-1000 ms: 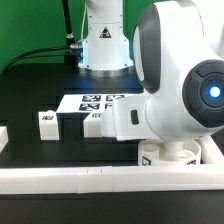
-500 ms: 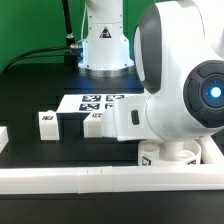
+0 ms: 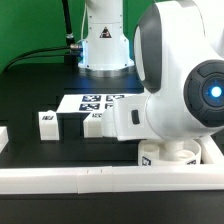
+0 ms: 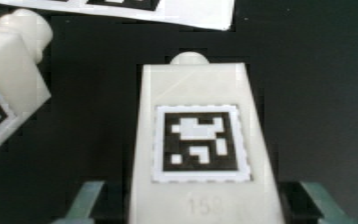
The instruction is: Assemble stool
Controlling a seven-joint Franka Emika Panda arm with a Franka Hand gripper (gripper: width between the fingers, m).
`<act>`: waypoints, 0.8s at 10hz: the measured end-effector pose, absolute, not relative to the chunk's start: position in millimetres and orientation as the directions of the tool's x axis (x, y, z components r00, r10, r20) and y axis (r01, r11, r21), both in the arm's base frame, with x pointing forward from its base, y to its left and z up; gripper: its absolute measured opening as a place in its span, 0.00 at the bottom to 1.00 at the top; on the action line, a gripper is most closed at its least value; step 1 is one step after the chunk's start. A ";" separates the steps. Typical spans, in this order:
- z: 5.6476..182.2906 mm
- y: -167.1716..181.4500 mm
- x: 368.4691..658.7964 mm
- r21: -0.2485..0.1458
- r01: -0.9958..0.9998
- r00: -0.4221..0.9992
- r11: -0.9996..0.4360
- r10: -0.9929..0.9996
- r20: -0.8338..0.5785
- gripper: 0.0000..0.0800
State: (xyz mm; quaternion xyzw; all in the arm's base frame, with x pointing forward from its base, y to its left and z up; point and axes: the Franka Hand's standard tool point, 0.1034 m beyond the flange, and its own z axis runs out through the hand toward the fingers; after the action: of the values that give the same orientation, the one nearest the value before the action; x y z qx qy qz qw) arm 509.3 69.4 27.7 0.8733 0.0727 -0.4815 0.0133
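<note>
Claw (image 4: 202,205) of the Panda arm is clamping onto a white leg block (image 4: 197,100) of the stool, its grey fingers (image 4: 98,200) pressing against the two long sides at the end nearest the wrist camera. The block is lying flat on the black table (image 4: 318,60) with its tagged face turned up. It is sitting just beside a second leg block (image 4: 7,70) without touching it, and the marker board (image 4: 140,8) is lying near its far tip. Whether it is already rising off the surface cannot be told. In the exterior view the arm's (image 3: 180,80) own bulk is hiding both grip and part.

The piece is looking like moulded plastic: stiff, probably light, and smooth enough to be sliding between the pads if the squeeze is weak. Its straight, parallel flanks are offering the best hold. Taken this close to one end, it is likely wanting to swing, so a hold nearer mid-length is looking safer.

The block is showing as a long white slab, narrowing to a rounded nub at the far end and carrying a black-and-white square tag (image 4: 199,140) on top.
</note>
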 end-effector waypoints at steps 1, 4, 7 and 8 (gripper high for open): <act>48.3 70.7 517.2 -0.060 0.149 0.544 -0.987 0.132 -0.828 0.42; 84.7 71.7 531.2 -0.069 0.148 0.586 -0.987 0.144 -0.798 0.42; 79.9 74.8 551.1 -0.056 0.159 0.775 -0.986 0.159 -0.612 0.42; 85.2 75.5 560.7 -0.049 0.162 0.843 -0.986 0.164 -0.512 0.42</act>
State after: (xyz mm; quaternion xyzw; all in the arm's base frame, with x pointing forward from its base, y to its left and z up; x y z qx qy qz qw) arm 560.7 75.5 85.2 0.9600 0.0848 -0.2668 -0.0019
